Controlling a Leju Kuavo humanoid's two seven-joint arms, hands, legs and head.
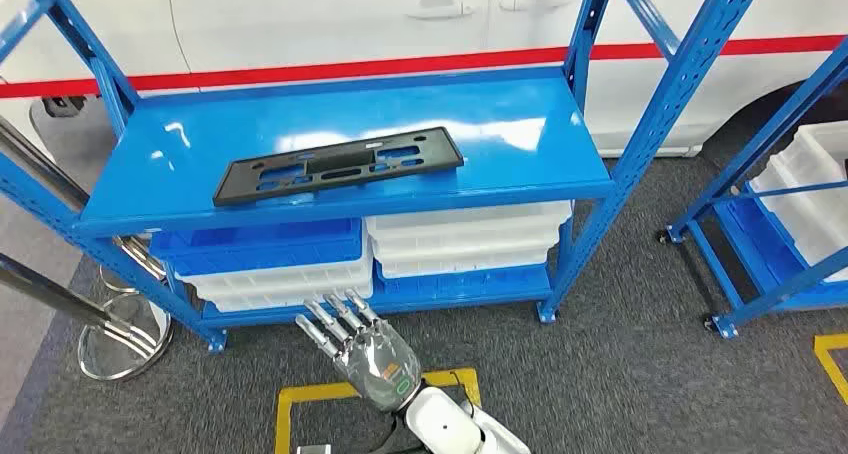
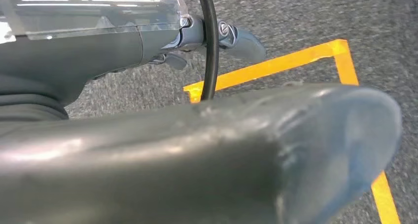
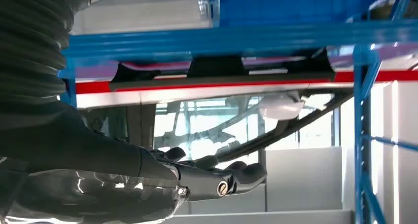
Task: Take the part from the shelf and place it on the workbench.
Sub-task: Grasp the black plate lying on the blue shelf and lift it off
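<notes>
The part (image 1: 340,164) is a flat black plate with several cut-outs, lying near the front edge of the blue shelf board (image 1: 500,124). My right hand (image 1: 365,349) is raised below and in front of the shelf, under the part's left half, fingers stretched out and apart, holding nothing. In the right wrist view the right hand (image 3: 197,179) points toward the shelf, and the part (image 3: 217,66) shows as a dark strip on the blue shelf edge (image 3: 222,36). My left hand (image 2: 148,135) hangs over the grey carpet, thumb and fingers extended, with nothing in it.
White bins (image 1: 460,239) and a blue bin (image 1: 265,244) fill the lower shelf. A white car (image 1: 350,14) stands behind the rack. A second blue rack with white bins (image 1: 810,194) is at the right. A chrome stand base (image 1: 120,344) sits left; yellow floor tape (image 1: 300,394) lies near me.
</notes>
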